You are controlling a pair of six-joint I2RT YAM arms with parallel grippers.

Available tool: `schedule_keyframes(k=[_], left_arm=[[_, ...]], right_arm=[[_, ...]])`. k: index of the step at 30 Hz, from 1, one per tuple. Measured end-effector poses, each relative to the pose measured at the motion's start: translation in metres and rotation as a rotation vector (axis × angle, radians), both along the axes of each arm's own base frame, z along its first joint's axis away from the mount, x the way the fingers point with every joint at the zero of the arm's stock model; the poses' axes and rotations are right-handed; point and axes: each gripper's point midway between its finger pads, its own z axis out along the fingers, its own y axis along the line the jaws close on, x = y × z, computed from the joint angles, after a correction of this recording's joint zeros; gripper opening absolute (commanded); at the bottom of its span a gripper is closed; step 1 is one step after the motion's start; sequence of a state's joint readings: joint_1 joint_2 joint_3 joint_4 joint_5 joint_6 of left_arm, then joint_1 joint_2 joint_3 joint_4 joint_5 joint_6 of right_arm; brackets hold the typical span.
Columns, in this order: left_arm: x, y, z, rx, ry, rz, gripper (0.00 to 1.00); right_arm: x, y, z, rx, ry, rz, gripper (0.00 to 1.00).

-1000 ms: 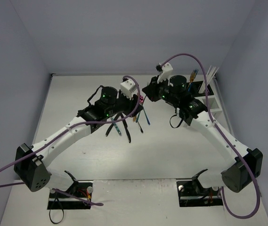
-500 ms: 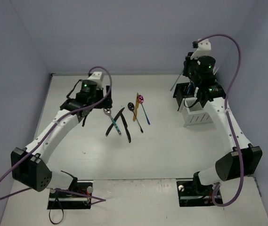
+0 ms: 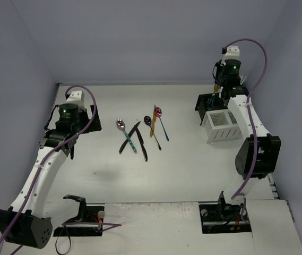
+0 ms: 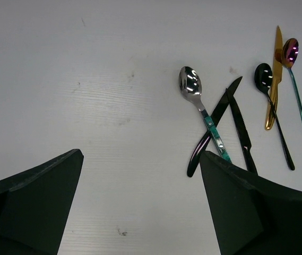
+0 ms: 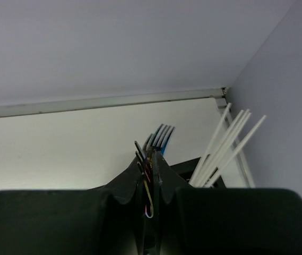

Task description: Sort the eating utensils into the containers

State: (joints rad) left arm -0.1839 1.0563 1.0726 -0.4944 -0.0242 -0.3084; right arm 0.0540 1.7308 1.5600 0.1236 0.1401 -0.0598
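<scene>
- Cutlery in a loose cluster at the middle of the white surface, six pieces in all, well apart from both caddies.
- Leftmost, silver spoon with a teal handle, bowl toward the far wall; its handle laid across one slim black knife, a second one's tip against the first — one crossed tangle, all three touching.
- Right of that tangle, side by side: glossy black spoon, flat gold knife, and magenta-bowled spoon with a blue handle. Black spoon's handle over the gold knife's lower end; magenta bowl just beside the gold blade.
- Left hand released, fingers spread wide and empty, hovering over bare surface to the left of the cluster, touching no utensil.
- Right hand clenched, raised above the black slotted caddy at the far right of the surface.
- Pinched in the gap between its fingers, slim utensil seen edge-on, iridescent along the edge — kind not clear.
- Just past those fingertips, upright fork tines, dark and bluish; thin white sticks fanned out to their right.
- White slotted caddy just beside the black one, on its near side, close to the right wall.
</scene>
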Motion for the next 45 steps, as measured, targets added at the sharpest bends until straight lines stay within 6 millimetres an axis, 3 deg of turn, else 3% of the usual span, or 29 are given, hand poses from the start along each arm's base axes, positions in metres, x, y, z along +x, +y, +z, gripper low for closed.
schedule_keyframes(k=[5, 11, 18, 23, 26, 28, 32, 35, 39, 45], left_arm=[[-0.005, 0.008, -0.005, 0.004, -0.006, 0.010, 0.95], [-0.008, 0.010, 0.001, -0.018, -0.050, 0.009, 0.96], [-0.005, 0.007, 0.005, -0.037, -0.074, -0.009, 0.97], [-0.005, 0.008, 0.003, -0.040, -0.072, -0.007, 0.97], [-0.005, 0.010, 0.003, -0.043, -0.075, -0.001, 0.97], [-0.005, 0.012, 0.004, -0.043, -0.078, 0.007, 0.97], [-0.006, 0.016, 0.007, -0.044, -0.086, 0.020, 0.97], [-0.006, 0.016, 0.007, -0.045, -0.087, 0.022, 0.97], [-0.006, 0.016, 0.007, -0.045, -0.087, 0.022, 0.97], [-0.006, 0.017, 0.007, -0.043, -0.087, 0.024, 0.97]], right_arm=[[0.005, -0.018, -0.015, -0.009, 0.030, -0.027, 0.00], [0.013, -0.016, -0.043, 0.003, 0.082, -0.013, 0.03], [0.018, -0.007, -0.078, 0.045, 0.143, 0.006, 0.35], [0.010, 0.006, -0.091, 0.061, 0.179, 0.029, 0.48], [0.000, 0.028, -0.087, 0.071, 0.196, 0.072, 0.51], [-0.010, 0.054, -0.076, 0.068, 0.198, 0.119, 0.52], [-0.041, 0.130, -0.047, 0.067, 0.182, 0.267, 0.51], [-0.068, 0.183, -0.046, 0.064, 0.215, 0.380, 0.50], [-0.094, 0.222, -0.079, 0.036, 0.326, 0.461, 0.48], [-0.112, 0.242, -0.168, 0.034, 0.563, 0.486, 0.45]])
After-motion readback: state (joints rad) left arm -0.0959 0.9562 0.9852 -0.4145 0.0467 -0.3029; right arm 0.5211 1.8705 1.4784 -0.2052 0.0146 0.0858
